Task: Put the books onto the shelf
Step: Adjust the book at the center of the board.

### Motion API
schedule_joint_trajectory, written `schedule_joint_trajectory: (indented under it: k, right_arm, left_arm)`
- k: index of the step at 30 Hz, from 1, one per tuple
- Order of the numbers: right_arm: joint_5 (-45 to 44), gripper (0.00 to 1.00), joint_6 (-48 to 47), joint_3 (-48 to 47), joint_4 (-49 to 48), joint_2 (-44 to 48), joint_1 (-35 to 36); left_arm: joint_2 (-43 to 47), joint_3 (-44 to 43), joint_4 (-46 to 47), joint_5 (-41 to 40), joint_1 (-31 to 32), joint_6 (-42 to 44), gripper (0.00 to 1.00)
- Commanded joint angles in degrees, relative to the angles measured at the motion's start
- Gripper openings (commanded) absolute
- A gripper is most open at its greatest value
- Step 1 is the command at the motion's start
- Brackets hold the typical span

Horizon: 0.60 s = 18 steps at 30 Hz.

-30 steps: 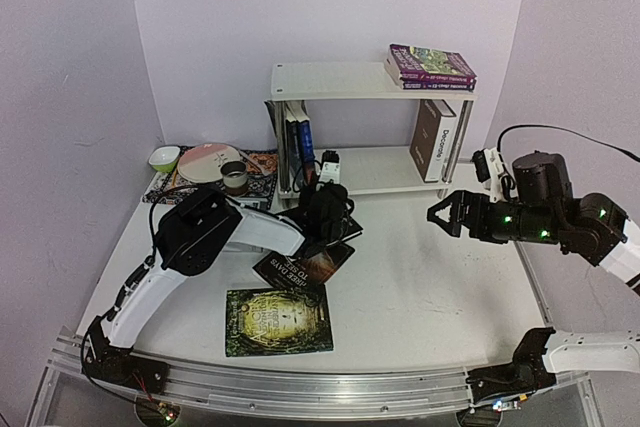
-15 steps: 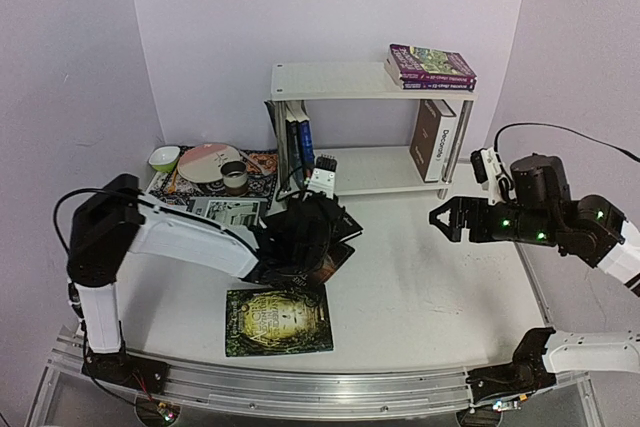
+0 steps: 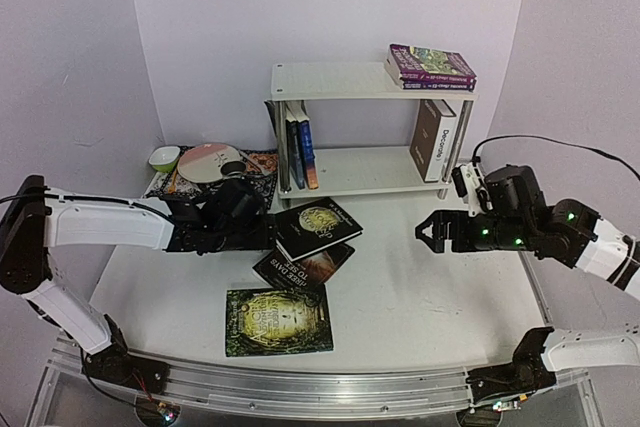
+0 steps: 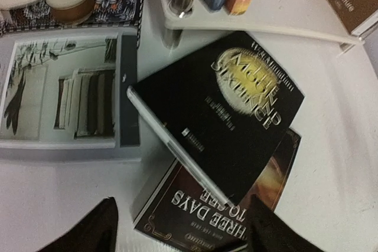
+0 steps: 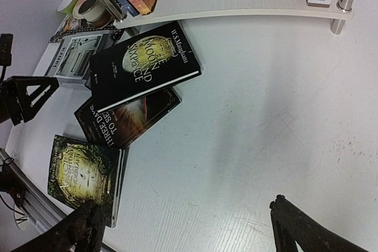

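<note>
Black book (image 4: pixel 224 116) lies tilted on a brown book (image 4: pixel 195 205) mid-table (image 3: pixel 430 287), before the shelf (image 3: pixel 370 172); stiff, glossy, probably slippery; grasp its raised long edge; left gripper (image 4: pixel 183 219) and right gripper (image 5: pixel 183 205) spread, empty.

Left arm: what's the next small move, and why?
Probably ease the left gripper forward to close on the black book at its near edge. The jaws stand open and empty, that book lies topmost, propped on another book, edge facing the gripper, and the shelf has room on its lower tier.
</note>
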<state>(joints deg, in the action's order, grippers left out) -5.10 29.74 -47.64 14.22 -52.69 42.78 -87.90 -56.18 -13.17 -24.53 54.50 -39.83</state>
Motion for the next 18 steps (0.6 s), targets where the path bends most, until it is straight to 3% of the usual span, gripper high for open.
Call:
schedule_joint_trajectory:
  k: [1,4,8,12,18]
  right_arm:
    - [1.8,0.98,1.82,0.72,-4.43,-2.04,0.05]
    - [3.02,0.98,2.24,0.45,-5.38,-4.03,0.08]
    - [4.44,0.98,2.93,-0.17,-6.19,-6.0,0.04]
    - [4.36,0.98,3.15,0.0,-6.59,-6.71,0.06]
    - [4.48,0.98,2.89,0.26,-7.22,-7.59,0.04]
  left_arm:
    - [4.76,2.76,-6.49,14.35,-4.72,-6.16,0.84]
    - [4.99,3.71,-4.53,21.15,-8.61,-4.64,0.94]
    - [5.57,4.9,-3.48,28.93,-14.8,-4.96,0.97]
    - [7.98,8.45,-1.85,30.07,-21.26,-6.84,0.98]
    - [9.03,7.49,-4.67,28.58,-25.64,-0.31,0.98]
